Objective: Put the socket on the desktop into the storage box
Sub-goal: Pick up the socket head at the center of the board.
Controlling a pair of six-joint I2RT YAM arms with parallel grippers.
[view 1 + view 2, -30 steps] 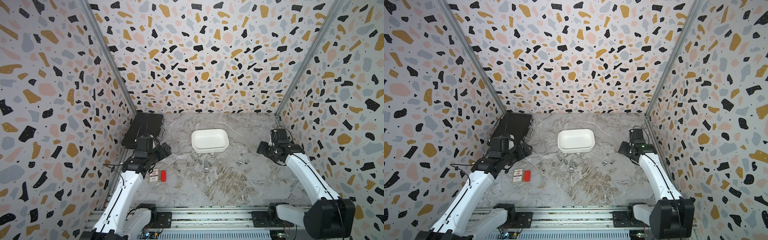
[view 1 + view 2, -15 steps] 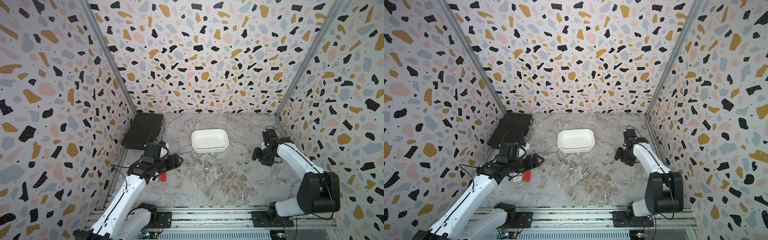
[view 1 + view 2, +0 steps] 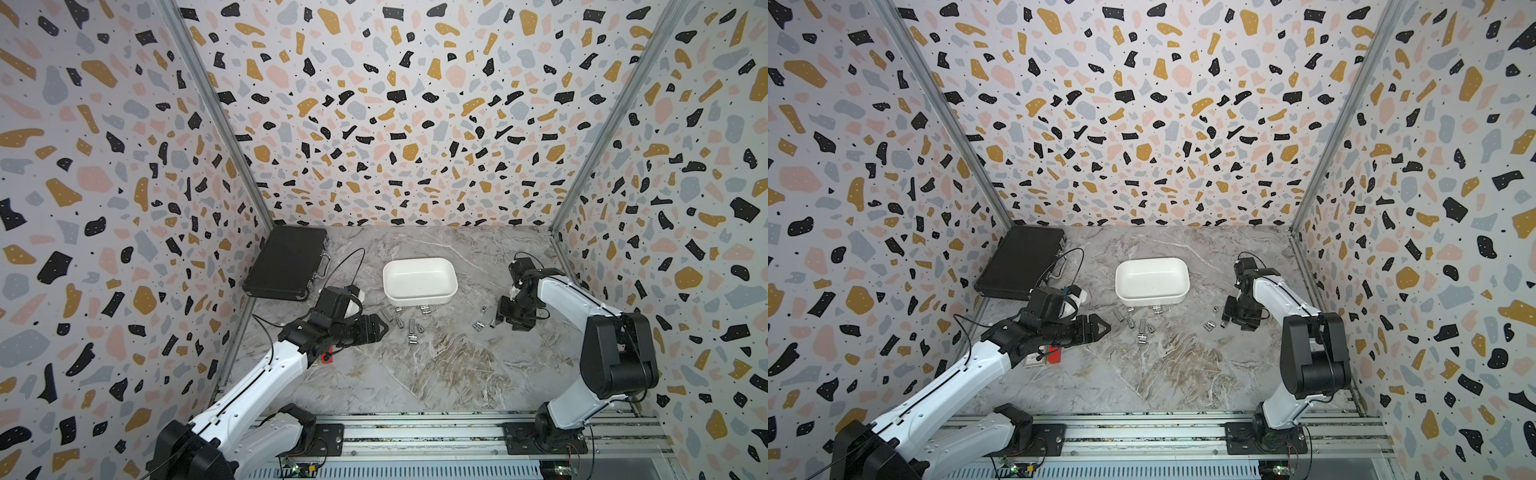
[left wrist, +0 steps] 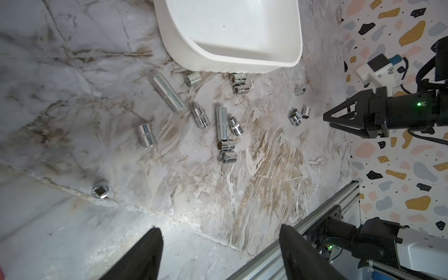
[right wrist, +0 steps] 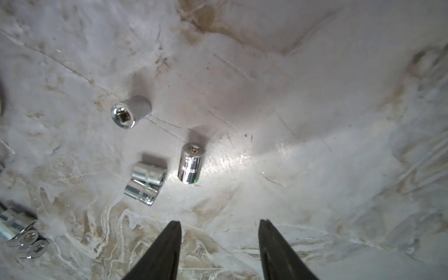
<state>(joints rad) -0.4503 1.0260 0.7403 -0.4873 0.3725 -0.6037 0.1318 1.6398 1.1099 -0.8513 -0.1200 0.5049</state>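
Chrome sockets lie scattered on the desktop, just in front of the white storage box. Left gripper: jaws apart, nothing between them. Right gripper: jaws apart, low over the desktop near one socket, lying on its side, beside two lying together. Black case rests by the left wall.
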